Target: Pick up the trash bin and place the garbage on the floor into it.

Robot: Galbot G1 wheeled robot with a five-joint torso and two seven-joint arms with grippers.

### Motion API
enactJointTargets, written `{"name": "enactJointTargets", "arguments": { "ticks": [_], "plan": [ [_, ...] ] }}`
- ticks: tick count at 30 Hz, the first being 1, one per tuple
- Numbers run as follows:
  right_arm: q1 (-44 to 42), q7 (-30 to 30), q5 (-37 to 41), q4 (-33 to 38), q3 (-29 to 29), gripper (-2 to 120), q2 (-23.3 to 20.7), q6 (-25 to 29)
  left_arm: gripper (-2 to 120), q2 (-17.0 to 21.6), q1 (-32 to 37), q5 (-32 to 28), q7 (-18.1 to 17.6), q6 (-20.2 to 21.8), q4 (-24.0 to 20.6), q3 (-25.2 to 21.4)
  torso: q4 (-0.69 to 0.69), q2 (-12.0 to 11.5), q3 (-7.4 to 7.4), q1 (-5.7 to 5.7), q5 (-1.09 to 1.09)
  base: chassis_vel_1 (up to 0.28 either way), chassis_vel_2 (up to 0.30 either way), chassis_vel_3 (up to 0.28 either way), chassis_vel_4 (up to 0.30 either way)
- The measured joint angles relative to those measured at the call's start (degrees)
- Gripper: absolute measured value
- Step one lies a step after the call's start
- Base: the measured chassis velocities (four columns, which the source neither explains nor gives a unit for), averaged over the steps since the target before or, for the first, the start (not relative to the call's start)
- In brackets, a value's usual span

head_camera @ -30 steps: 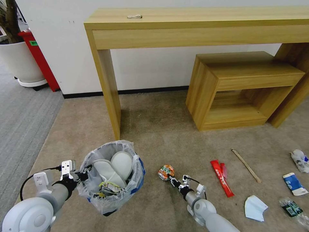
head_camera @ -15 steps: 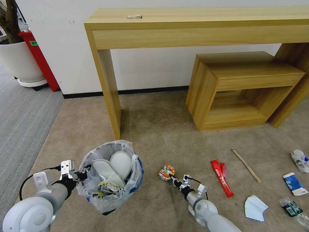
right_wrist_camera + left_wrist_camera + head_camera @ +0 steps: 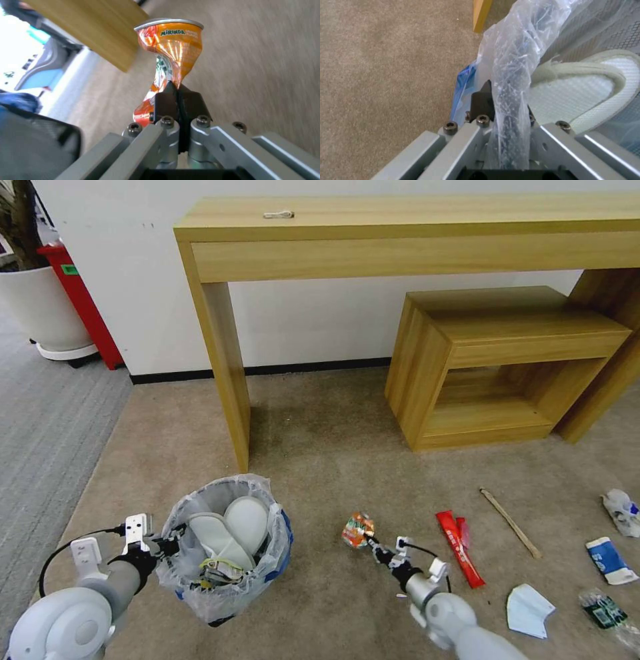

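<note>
The bin (image 3: 223,553) is gripped at its bag-covered rim by the left gripper (image 3: 168,545), whose jaws are seen in the left wrist view pinched on the rim and the crinkly liner (image 3: 510,82). It sits at the near left of the beige carpet (image 3: 320,447), and two white slippers (image 3: 230,527) are held inside it (one sole is seen close up in the left wrist view). The crushed orange can (image 3: 358,529) is clamped at its flattened waist between the closed jaws of the right gripper (image 3: 373,545), just right of the bin and apart from it. Still lying on the carpet to the right are the red wrapper (image 3: 459,547), the wooden stick (image 3: 510,523), the mask (image 3: 529,611), a crumpled white plastic bag, a blue-and-white packet and the bottle (image 3: 608,613)
</note>
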Motion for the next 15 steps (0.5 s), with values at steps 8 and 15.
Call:
{"name": "enactJointTargets", "arguments": {
  "ticks": [8, 15],
  "plan": [
    [-1.45, -3.93, -1.16, 9.52, 2.54, 0, -5.26, 2.28, 1, 0.31, 0.1, 1.11, 0.74, 0.01, 0.17, 0.92, 0.01, 0.0, 0.0, 0.0, 0.01, 0.0, 0.0, 0.0, 0.0],
    [-1.26, -8.44, -5.24, 13.75, 5.0, 0, -7.12, 3.86, 1, 0.12, 0.24, 1.8, 1.15, 0.16, 0.16, 1.37, 0.01, 0.0, 0.0, 0.0, 0.01, 0.0, 0.0, 0.0, 0.0]
  ]
}}
